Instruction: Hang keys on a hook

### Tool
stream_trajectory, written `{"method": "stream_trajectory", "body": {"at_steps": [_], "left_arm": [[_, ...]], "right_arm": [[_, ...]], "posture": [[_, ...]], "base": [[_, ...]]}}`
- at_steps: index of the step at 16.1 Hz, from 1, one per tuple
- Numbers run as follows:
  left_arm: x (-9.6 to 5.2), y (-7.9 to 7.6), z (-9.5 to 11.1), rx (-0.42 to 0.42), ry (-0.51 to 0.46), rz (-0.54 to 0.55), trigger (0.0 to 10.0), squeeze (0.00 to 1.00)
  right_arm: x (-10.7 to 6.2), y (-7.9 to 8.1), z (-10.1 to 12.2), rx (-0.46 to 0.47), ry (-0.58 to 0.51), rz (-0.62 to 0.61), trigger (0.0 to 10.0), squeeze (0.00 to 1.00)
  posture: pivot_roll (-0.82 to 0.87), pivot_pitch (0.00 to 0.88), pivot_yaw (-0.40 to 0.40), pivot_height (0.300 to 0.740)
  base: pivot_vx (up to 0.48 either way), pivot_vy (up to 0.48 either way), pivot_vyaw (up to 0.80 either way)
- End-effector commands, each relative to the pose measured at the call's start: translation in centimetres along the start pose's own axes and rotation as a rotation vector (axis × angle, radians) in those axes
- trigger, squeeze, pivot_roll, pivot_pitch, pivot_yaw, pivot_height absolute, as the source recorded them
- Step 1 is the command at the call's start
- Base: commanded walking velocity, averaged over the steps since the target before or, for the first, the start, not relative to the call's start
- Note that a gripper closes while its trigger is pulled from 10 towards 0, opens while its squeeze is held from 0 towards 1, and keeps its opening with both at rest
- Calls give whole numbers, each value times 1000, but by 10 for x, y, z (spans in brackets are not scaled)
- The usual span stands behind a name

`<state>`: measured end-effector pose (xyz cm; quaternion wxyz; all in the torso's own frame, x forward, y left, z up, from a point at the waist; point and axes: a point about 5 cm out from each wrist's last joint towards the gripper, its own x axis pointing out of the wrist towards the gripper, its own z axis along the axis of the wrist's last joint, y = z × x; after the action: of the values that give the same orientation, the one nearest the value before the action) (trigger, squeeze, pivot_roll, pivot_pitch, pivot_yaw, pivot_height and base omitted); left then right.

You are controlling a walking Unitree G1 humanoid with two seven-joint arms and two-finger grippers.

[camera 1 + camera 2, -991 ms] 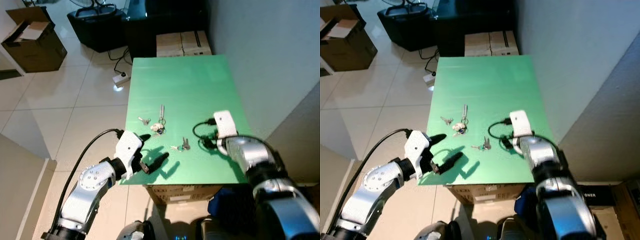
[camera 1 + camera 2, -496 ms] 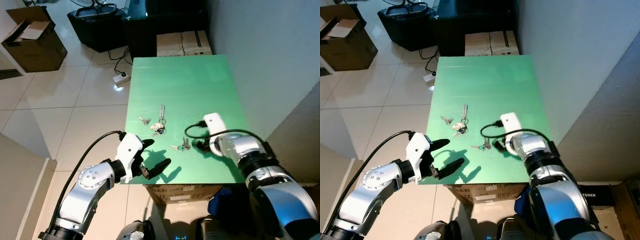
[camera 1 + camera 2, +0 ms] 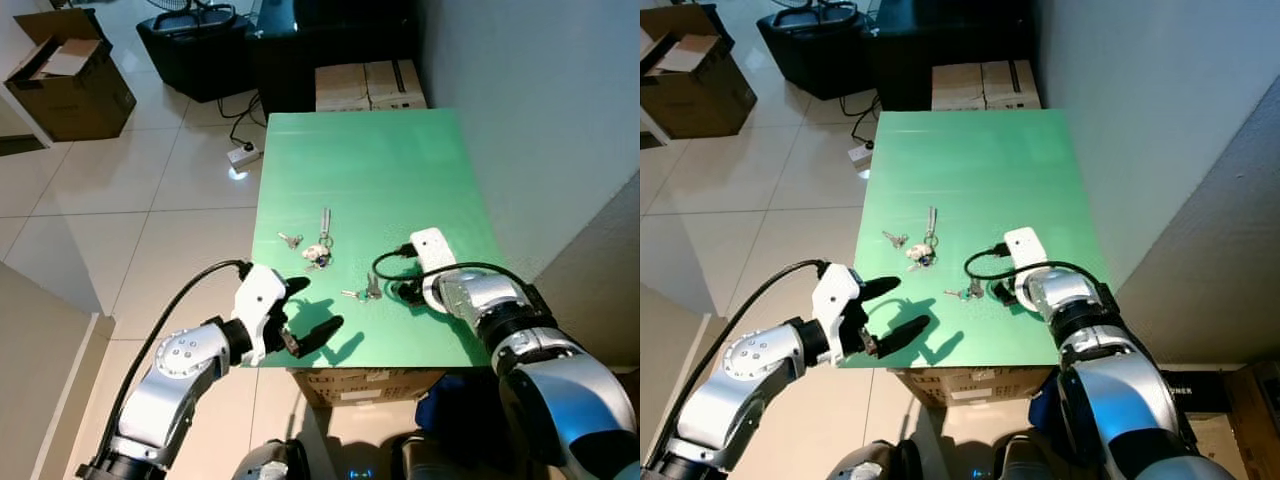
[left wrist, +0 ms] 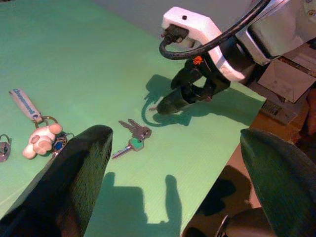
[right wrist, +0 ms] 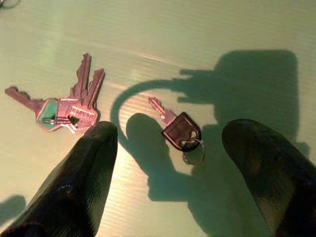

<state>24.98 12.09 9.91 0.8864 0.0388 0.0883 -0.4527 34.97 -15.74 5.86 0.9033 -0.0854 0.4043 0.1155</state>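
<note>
Keys lay scattered on the green surface [image 3: 380, 160]: a black-headed key [image 5: 178, 127] sat between our right pincer's [image 5: 168, 163] spread fingers, beside a green-tagged bunch [image 5: 64, 111]. Our left pincer [image 3: 305, 325] hovered released at the near edge. We judged it best to lower squarely and pinch the key's head, not its ring.

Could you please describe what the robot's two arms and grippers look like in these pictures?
Both arms are rounded silver metal segments with black joints. Each wrist carries a white boxy camera housing with a black cable looping out of it. The left gripper and the right gripper each have two long, tapered black fingers. A small orange mark sits near the right gripper's base.
</note>
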Motion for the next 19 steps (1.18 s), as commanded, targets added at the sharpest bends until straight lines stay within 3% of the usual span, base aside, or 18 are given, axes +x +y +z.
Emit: {"method": "stream_trajectory", "body": {"at_steps": [1,9,17,18,19], "left_arm": [[-2,-2,1,2,3,-8,10000,0],[-8,-3,5,4,9,-18,10000,0],[-21,-2,8,13,16,18,10000,0],[-21,-2,8,11,14,16,10000,0],[-21,-2,8,9,14,14,10000,0]], "right_arm": [[1,1,-2,29,-1,5,10000,0],[4,7,-4,176,-52,57,10000,0],[5,5,-6,194,-81,12,10000,0],[5,4,-5,201,-89,11,9020,0],[4,3,-4,202,-95,11,4980,0]], "posture": [[-64,178,118,740],[-11,201,129,740],[17,200,131,740],[13,196,131,740],[11,192,132,740]], "base": [[0,0,0],[0,0,0],[0,0,0],[0,0,0],[0,0,0]]}}
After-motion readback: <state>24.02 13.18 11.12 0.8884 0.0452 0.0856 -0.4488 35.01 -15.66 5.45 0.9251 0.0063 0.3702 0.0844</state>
